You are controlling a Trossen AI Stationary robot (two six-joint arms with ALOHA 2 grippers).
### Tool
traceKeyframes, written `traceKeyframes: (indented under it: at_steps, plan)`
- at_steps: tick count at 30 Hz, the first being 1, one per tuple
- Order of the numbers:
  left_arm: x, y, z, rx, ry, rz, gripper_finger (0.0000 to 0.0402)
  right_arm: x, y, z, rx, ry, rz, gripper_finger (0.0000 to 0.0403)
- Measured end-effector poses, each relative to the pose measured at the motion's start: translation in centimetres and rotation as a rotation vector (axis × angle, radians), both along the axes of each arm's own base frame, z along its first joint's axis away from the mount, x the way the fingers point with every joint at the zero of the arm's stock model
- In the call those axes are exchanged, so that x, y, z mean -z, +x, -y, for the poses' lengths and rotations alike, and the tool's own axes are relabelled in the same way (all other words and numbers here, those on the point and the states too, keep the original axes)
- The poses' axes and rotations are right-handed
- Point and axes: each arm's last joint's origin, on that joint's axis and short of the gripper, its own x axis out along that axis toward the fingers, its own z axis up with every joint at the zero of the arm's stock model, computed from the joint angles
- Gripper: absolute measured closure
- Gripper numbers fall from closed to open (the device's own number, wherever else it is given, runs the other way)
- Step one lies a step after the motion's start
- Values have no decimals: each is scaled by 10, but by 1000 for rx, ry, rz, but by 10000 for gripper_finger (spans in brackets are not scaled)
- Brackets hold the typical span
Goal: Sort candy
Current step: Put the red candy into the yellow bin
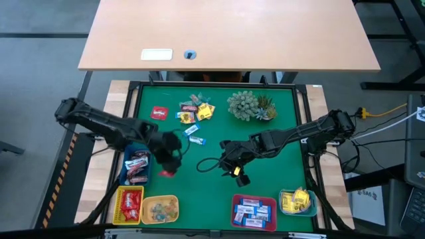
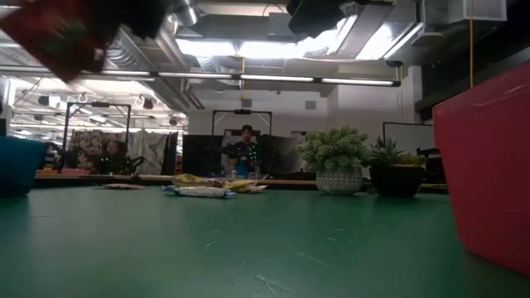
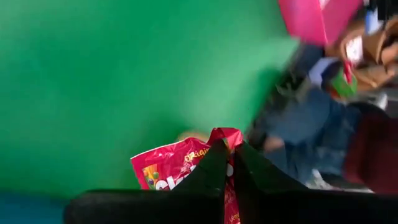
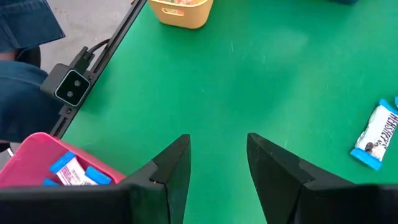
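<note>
My left gripper (image 1: 170, 161) hangs over the green mat beside a blue tray (image 1: 127, 154), shut on a red candy packet (image 3: 169, 169). The low view shows this packet (image 2: 51, 37) high above the mat. My right gripper (image 4: 217, 152) stands open over bare mat near the middle (image 1: 232, 166), with nothing between its fingers. Loose candy (image 1: 196, 110) lies in a heap at the far side. A red piece (image 1: 159, 113) and two blue-and-white pieces (image 1: 194, 135) lie nearby, flat on the mat. My left gripper pinches the red packet by one crumpled end (image 3: 225, 135) between its two fingers (image 3: 210, 169). The fingers slant down from the table's left. The packet is lifted clear of the mat and hangs at the fingertips.
Along the near edge stand a yellow tray (image 1: 118, 204) with red packets, a pale orange tray (image 1: 174, 210), a pink tray (image 1: 235, 211) with blue-and-white candy and a blue tray (image 1: 309, 207) with yellow candy. A spiky green plant (image 1: 251, 105) stands at the far right. Bare mat lies in the middle.
</note>
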Motion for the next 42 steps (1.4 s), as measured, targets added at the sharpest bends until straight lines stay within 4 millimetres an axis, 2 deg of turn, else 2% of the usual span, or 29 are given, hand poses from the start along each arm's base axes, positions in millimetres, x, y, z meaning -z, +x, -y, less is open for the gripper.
traceKeyframes:
  at_steps: [8,19,24,32,42]
  plan:
    - [0,-25,60,32,-98,-150,401,0,0,0,0,0,0,246]
    - [1,-68,113,-4,-157,-328,401,0,0,0,0,0,0,246]
    - [1,-79,124,-40,-155,-352,401,0,0,0,0,0,1,246]
    - [4,-91,127,-18,-107,-390,400,0,0,0,3,2,0,246]
    - [8,-98,123,-63,-49,-465,339,0,0,0,25,20,-9,246]
